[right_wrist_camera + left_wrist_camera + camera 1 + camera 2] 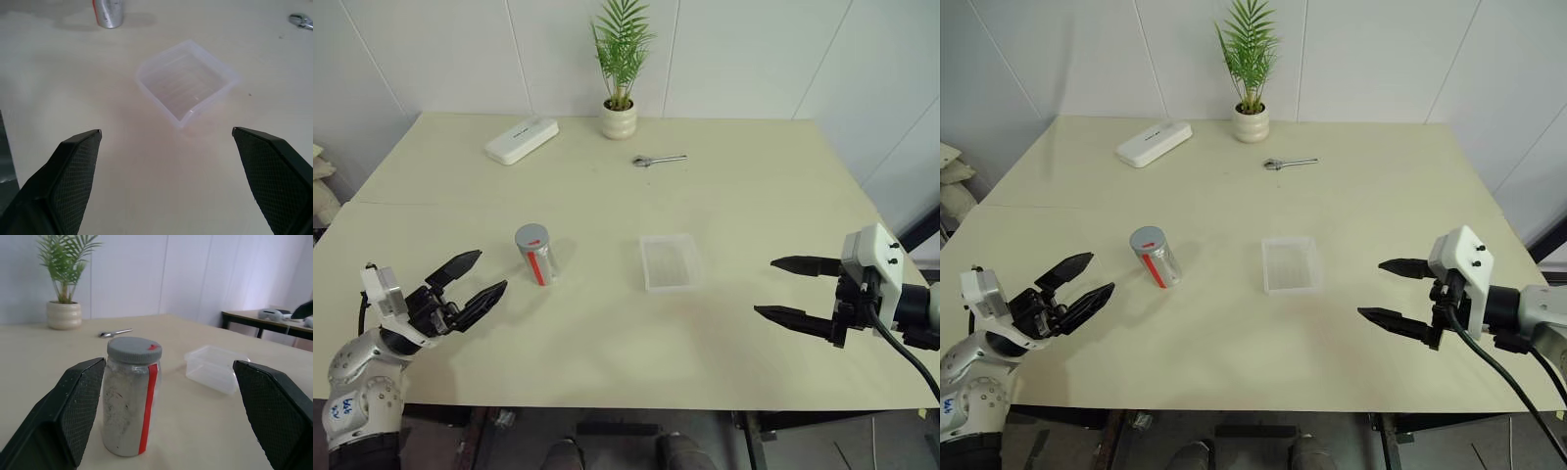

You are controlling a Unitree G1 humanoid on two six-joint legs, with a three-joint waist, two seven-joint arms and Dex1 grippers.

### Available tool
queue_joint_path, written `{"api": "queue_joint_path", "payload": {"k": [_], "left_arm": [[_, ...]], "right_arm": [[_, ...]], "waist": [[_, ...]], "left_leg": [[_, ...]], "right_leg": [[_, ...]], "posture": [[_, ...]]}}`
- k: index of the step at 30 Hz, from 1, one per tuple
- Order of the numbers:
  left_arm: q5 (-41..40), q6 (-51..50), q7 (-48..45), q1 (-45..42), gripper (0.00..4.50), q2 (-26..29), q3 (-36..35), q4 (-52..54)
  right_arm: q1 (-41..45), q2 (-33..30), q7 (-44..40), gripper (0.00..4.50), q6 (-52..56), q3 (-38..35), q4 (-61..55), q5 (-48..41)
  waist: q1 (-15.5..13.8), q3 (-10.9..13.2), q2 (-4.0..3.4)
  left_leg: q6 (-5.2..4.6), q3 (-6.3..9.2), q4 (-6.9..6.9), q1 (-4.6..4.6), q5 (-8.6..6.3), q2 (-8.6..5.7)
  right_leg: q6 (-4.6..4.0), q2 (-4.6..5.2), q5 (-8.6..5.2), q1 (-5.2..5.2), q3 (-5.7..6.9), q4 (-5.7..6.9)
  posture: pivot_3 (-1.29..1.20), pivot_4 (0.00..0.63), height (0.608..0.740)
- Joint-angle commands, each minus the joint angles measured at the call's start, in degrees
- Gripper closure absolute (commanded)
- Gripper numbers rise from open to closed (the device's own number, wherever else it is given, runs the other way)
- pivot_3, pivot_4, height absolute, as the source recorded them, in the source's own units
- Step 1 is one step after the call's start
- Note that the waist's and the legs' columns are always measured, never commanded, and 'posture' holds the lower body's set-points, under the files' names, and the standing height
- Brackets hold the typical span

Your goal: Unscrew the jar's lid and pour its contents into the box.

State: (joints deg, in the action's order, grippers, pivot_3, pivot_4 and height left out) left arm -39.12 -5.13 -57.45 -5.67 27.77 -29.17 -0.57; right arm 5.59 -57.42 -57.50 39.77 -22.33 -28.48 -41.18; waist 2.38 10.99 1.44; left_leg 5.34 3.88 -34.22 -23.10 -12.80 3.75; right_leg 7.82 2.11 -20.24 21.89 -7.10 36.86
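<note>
Silvery wall, red stripe: your jar (537,257) stands upright on the table (607,343) with its grey lid (531,236) screwed on, left of the clear box (670,262). Your left gripper (473,281) hangs just beside the jar, spread wide, touching nothing. Your right gripper (790,288) moves, wide apart, empty, right of the box.

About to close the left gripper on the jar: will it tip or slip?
The jar stands upright, taller than wide, so a high push may tip it. Its smooth silvery wall looks slippery. How full it is doesn't show, so its weight is unclear.
</note>
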Motion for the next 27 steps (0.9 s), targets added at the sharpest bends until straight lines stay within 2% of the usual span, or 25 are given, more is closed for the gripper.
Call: {"api": "queue_joint_path", "payload": {"k": [1,7,13,20,27], "left_arm": [[3.18,0.15,8.94,2.28,0.05,-2.75,1.95,7.37],[7.23,-0.47,20.61,4.01,0.05,-7.92,6.2,13.41],[11.15,-2.1,30.95,3.24,0.05,-11.96,9.24,14.62],[14.59,-1.74,34.96,-0.64,0.05,-13.18,12.72,12.32],[16.3,-0.56,36.27,-2.74,0.05,-13.55,14.81,10.83]], "right_arm": [[1.8,0.45,-1.75,0.0,-2.46,0.35,-0.25,-1.18],[4.97,0.42,-3.37,0.0,-4.73,3.38,3.05,0.11],[8.36,0.96,-3.93,0.0,-6.75,7.06,6.08,1.8],[12.76,3.26,-3.54,0.0,-8.56,10.84,8.85,3.86],[12.43,4.58,-3.49,0.0,-9.21,10.72,8.96,4.82]], "waist": [[-0.23,0.0,0.01],[-0.75,0.01,0.02],[-0.8,0.01,0.02],[-0.79,0.01,0.02],[-0.83,0.01,0.02]], "left_leg": [[0.0,0.0,-0.05,0.01,0.0,0.0],[0.0,-0.07,-0.18,0.03,0.0,-0.02],[0.01,-0.14,-0.19,0.03,-0.01,-0.04],[0.01,-0.15,-0.2,0.02,-0.01,-0.06],[0.02,-0.15,-0.17,-0.01,-0.03,-0.06]], "right_leg": [[0.01,0.0,0.01,-0.02,-0.01,0.0],[0.13,0.0,0.1,-0.25,-0.13,-0.4],[0.3,0.0,0.22,-0.28,-0.23,-0.53],[0.35,-0.02,0.25,-0.29,-0.25,-0.56],[0.38,-0.02,0.27,-0.28,-0.27,-0.6]], "posture": [[0.0,0.15,0.74],[0.0,0.15,0.74],[0.0,0.15,0.74],[0.0,0.15,0.74],[0.0,0.15,0.74]]}}
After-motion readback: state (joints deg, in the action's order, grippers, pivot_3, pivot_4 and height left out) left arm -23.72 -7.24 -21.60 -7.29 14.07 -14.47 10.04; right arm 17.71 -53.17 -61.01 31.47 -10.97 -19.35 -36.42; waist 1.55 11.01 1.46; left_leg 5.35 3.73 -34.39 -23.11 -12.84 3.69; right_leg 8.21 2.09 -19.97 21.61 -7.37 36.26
